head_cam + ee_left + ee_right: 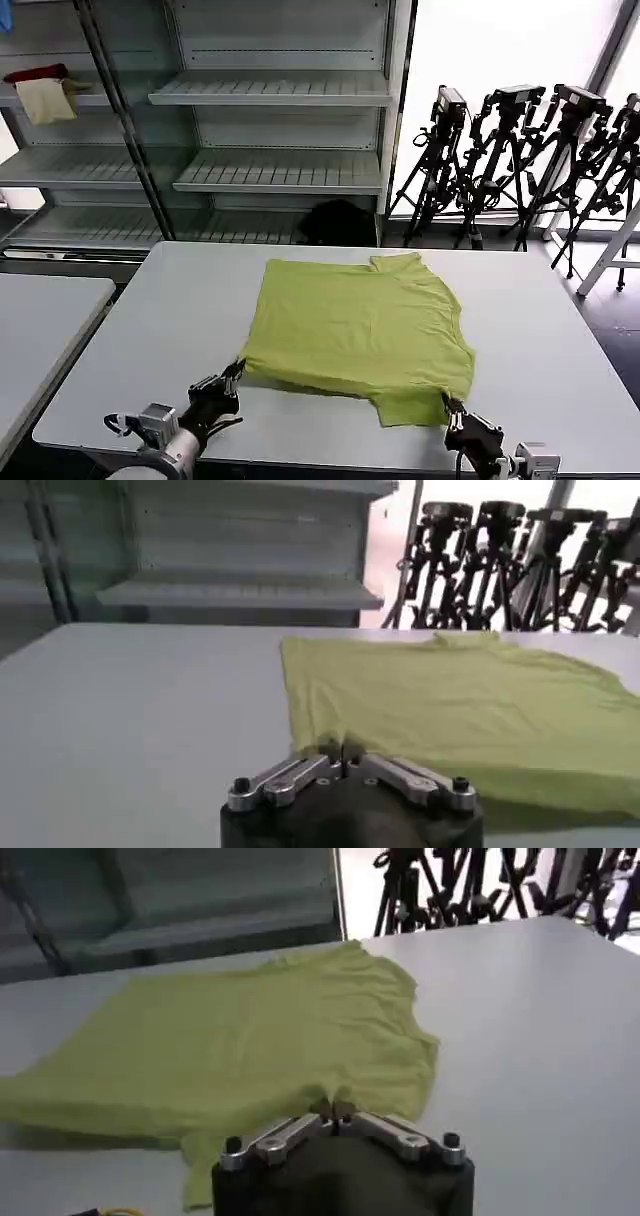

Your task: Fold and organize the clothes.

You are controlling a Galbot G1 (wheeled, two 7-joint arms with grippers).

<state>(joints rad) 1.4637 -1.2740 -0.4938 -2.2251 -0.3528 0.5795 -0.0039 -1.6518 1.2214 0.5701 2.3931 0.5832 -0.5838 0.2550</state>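
The clothes are one lime-green T-shirt [360, 330] spread on the grey table [150, 340] with its near edge lifted, its collar toward the right and one sleeve pointing to the near right. My left gripper [236, 370] sits at the shirt's near-left corner, shut on the hem. In the left wrist view its fingertips [340, 752] meet at the edge of the shirt [470, 710]. My right gripper [449, 404] is at the near-right sleeve, shut on the fabric. The right wrist view shows the shirt [230, 1038] puckered around the closed gripper [335, 1110].
Metal shelves [280, 90] stand behind the table, with a red cloth [35, 73] and a pale cream cloth [45, 102] at the upper left. Camera tripods [520, 150] cluster at the back right. A second table [40, 320] adjoins on the left. Bare tabletop flanks the shirt.
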